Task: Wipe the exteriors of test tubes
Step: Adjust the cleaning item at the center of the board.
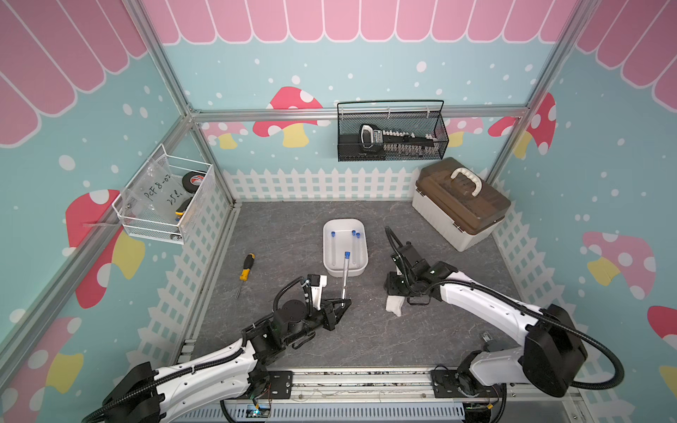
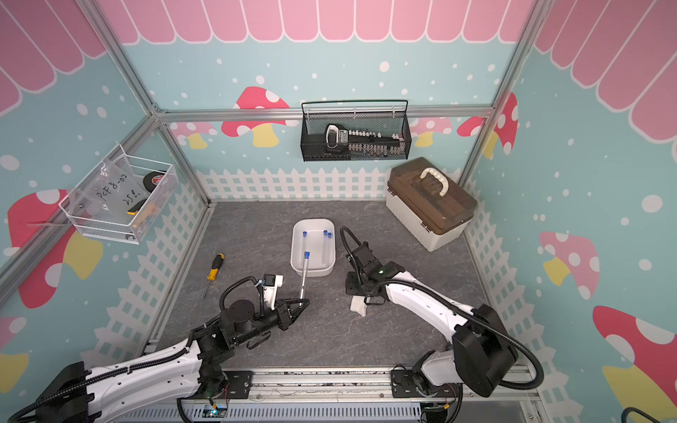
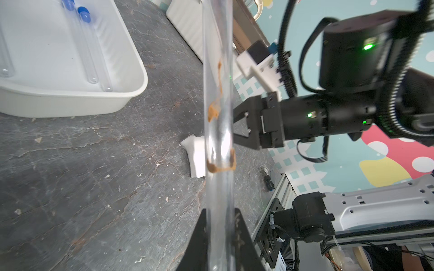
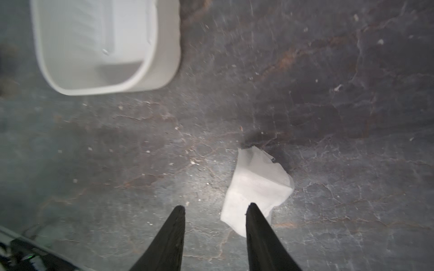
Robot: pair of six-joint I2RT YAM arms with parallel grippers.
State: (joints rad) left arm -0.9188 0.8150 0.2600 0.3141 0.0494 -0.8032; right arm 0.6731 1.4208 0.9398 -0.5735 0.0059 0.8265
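Tube (image 1: 345, 274) sits left of your right claw (image 4: 215, 208), pinched at its near, bare end by the left claw (image 1: 342, 303), shut tight on it. Long axis runs near-to-far, blue cap pointing far over the tray (image 1: 331, 271). Right claw's jaws are half apart, empty, with the wipe (image 4: 256, 187) just off its near side, so I'd guess grab that first.
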